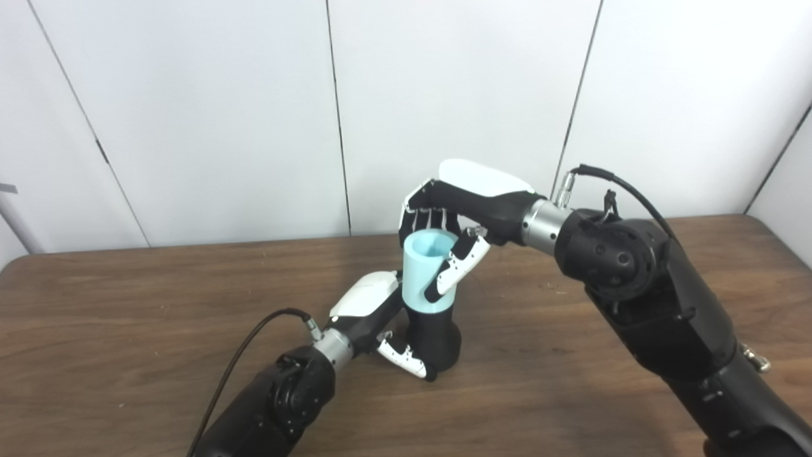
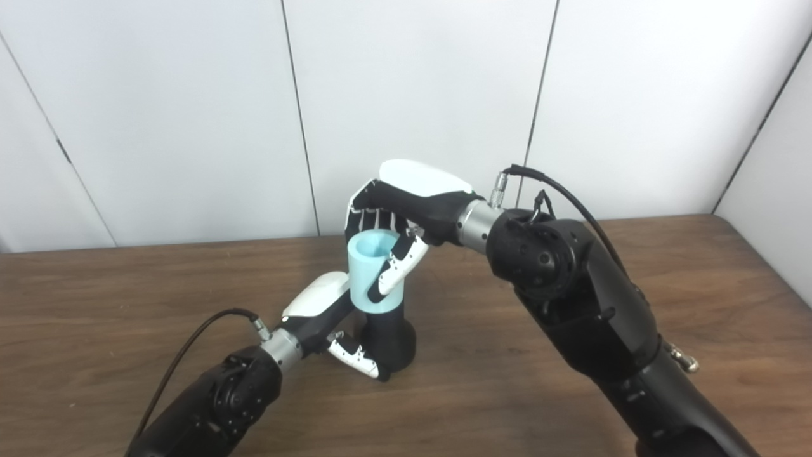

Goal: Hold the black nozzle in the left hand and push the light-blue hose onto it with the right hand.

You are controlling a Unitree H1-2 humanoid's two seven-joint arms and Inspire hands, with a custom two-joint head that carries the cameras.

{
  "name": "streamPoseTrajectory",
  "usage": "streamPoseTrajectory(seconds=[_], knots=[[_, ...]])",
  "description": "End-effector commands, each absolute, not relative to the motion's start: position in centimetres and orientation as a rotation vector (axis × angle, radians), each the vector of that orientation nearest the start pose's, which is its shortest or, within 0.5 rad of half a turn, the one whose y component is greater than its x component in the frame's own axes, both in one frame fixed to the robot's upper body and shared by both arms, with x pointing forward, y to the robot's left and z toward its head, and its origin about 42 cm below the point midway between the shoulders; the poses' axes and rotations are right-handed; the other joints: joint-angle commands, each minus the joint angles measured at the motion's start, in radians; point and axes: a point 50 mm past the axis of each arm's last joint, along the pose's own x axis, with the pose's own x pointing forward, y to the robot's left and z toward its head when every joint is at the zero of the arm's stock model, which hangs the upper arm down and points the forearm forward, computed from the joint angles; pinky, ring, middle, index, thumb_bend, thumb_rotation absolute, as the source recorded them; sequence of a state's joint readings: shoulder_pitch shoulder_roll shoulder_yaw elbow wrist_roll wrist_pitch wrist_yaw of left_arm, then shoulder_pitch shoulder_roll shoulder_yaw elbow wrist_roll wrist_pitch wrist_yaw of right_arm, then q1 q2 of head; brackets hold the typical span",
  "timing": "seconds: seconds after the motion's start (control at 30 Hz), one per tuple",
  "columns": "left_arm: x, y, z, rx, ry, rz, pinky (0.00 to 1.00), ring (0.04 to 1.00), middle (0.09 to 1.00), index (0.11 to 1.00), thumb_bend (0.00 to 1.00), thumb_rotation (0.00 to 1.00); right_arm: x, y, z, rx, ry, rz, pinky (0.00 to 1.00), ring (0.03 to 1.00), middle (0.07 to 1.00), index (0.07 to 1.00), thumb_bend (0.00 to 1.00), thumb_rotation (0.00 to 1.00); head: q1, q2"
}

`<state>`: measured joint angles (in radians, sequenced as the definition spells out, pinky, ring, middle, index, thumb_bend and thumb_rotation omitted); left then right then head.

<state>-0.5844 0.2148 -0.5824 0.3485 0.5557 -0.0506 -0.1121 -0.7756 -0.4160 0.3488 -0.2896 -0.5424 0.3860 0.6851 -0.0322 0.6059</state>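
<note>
The left hand [image 1: 380, 317] grips the black nozzle [image 1: 438, 339] standing on the desk [image 1: 127, 317], while the right hand [image 1: 453, 222] wraps the light-blue hose [image 1: 422, 273] seated upright over its top.

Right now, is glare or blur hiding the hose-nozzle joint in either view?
Left eye view: light-blue hose and black nozzle are evenly lit, joint sharp, no glare. Right eye view: the same, though the right hand crosses the hose's front.

left hand [image 1: 374, 317] low, fingers curled closed; right hand [image 1: 453, 219] above, fingers wrapped.
</note>
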Motion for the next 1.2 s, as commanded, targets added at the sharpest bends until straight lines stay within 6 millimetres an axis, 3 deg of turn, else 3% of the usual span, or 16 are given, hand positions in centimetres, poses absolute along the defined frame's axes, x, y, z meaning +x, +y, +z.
streamPoseTrajectory(seconds=[0.0,0.2,0.63,1.17], knots=[[39.6,10.9,11.5,1.107,-0.15,-0.793,1.0,0.569,0.486,0.481,0.53,0.0,40.3,-16.4,39.3,-1.18,-0.439,0.537,0.34,0.449,0.481,0.496,0.5,0.0,-0.003,0.003],[39.5,11.0,11.5,1.107,-0.143,-0.796,1.0,0.569,0.486,0.481,0.53,0.0,40.5,-16.5,38.6,-1.192,-0.428,0.524,0.34,0.451,0.481,0.495,0.5,0.0,-0.004,0.009],[39.5,11.3,11.6,1.1,-0.133,-0.804,1.0,0.577,0.488,0.479,0.53,0.0,40.6,-17.4,40.3,-1.263,-0.44,0.526,0.34,0.457,0.483,0.481,0.5,0.0,-0.013,0.022],[39.5,11.4,11.8,1.093,-0.132,-0.811,1.0,0.577,0.483,0.482,0.53,0.0,40.7,-17.7,40.1,-1.287,-0.431,0.524,0.34,0.453,0.483,0.481,0.5,0.0,-0.013,0.035]])
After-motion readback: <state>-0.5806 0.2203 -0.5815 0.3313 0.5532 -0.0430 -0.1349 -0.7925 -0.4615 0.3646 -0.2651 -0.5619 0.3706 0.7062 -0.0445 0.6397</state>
